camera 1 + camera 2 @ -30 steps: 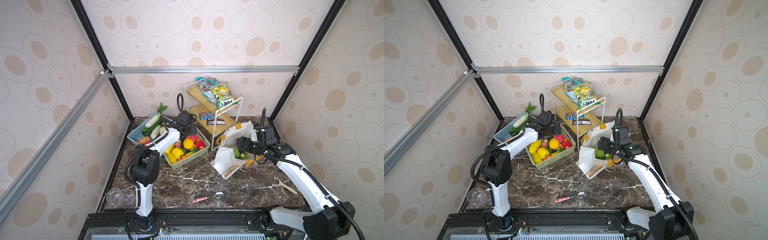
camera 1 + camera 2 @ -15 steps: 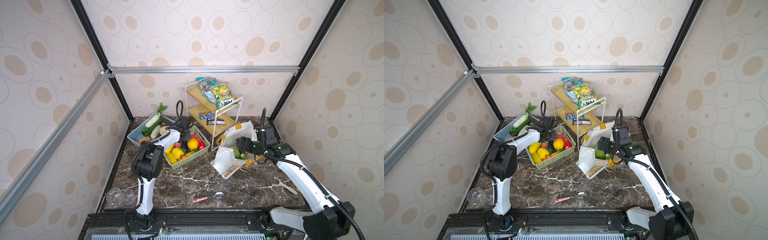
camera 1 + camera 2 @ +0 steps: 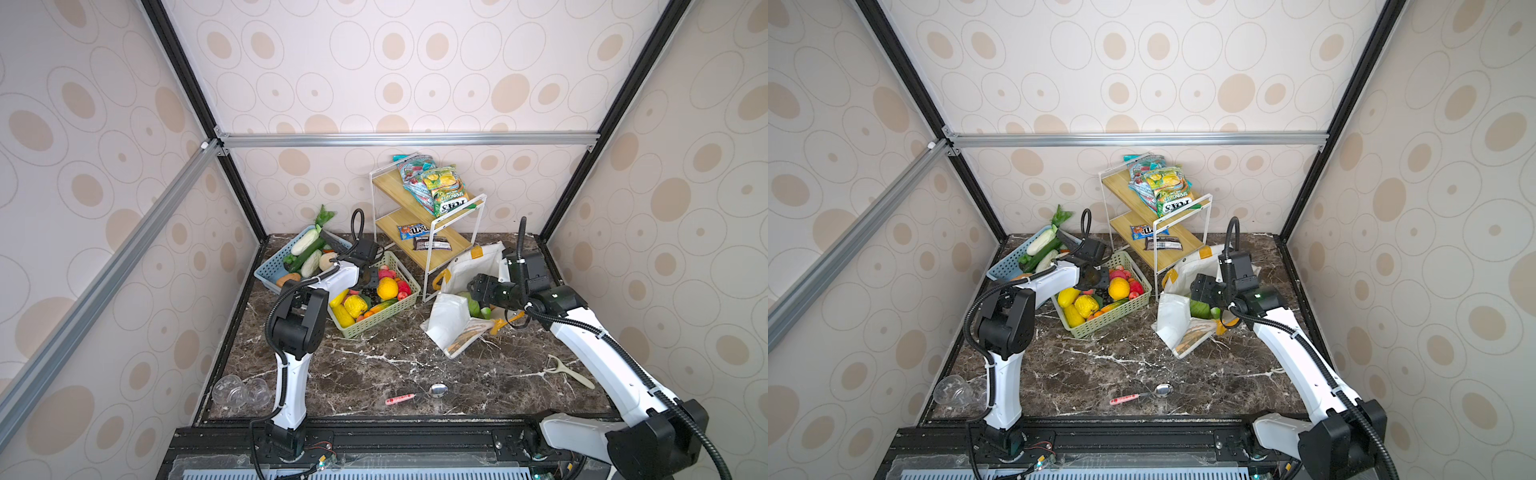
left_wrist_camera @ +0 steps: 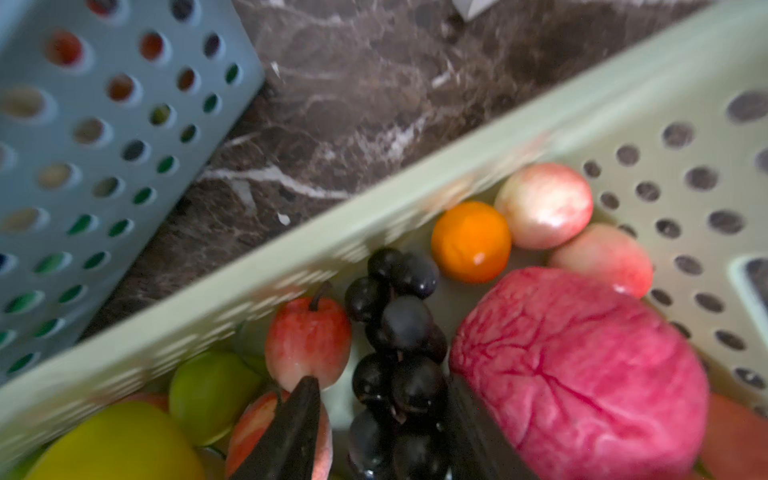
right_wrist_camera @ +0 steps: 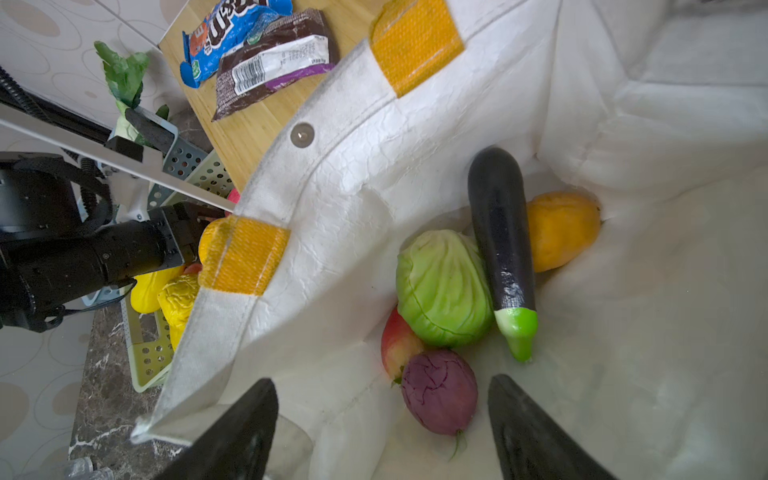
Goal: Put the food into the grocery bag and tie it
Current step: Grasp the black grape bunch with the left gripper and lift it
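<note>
1. Your left claw (image 4: 382,380) is reaching down into the green basket (image 4: 415,195). Its fingers (image 4: 297,428) are straddling the dark grape bunch (image 4: 405,324), one touching and the other showing a sliver of gap, so I can't tell if it's clamping
2. Your right claw (image 5: 382,380) is hanging over the mouth of the grocery bag (image 5: 353,166), jaws standing wide apart with nothing between them
3. The bag is slumping on the tabletop (image 3: 395,365) between the green basket and your right arm, just in front of the wire shelf (image 3: 405,216), mouth gaping
4. Lying inside it: green cabbage (image 5: 442,289), eggplant (image 5: 498,232), orange-brown piece (image 5: 561,230), purple piece (image 5: 440,390), red fruit (image 5: 397,345) touching the cabbage
5. More food is sitting in the green basket and the blue basket (image 3: 270,272) beside it
</note>
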Robot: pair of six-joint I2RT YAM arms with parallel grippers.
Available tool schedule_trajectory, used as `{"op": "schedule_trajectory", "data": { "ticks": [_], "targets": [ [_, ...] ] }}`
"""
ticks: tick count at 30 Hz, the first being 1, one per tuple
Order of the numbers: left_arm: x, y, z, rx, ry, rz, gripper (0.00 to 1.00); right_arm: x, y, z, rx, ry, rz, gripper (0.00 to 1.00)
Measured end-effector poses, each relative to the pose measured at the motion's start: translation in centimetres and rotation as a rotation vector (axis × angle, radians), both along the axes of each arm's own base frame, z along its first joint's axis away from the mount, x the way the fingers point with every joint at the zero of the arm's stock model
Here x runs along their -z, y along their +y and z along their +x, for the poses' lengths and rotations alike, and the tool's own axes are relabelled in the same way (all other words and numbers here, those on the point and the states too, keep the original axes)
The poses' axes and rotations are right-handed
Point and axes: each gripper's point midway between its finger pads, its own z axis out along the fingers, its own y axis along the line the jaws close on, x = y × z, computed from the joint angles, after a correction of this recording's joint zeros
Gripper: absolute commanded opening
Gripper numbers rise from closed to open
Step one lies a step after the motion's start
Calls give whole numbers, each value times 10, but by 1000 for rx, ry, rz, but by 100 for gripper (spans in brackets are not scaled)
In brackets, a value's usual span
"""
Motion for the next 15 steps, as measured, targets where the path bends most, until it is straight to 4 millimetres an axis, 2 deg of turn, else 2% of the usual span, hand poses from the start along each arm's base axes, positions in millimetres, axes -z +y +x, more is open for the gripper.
{"op": "schedule_trajectory", "data": {
  "ticks": [3, 7, 10, 11, 15],
  "targets": [
    [2, -1, 0, 9, 4, 1, 46, 4, 3, 1, -3, 8, -4, 82],
    [6, -2, 6, 8, 9, 7, 53, 8, 7, 1, -11, 19, -11, 83],
    [9, -4, 10, 9, 4, 5, 55, 9, 10, 1, -17, 22, -14, 83],
    [12, -4, 10, 10, 10, 5, 53, 9, 10, 1, -16, 23, -14, 83],
    [29, -8, 11, 11, 30, -15, 37, 8, 11, 1, -17, 20, -16, 83]
  ]
}}
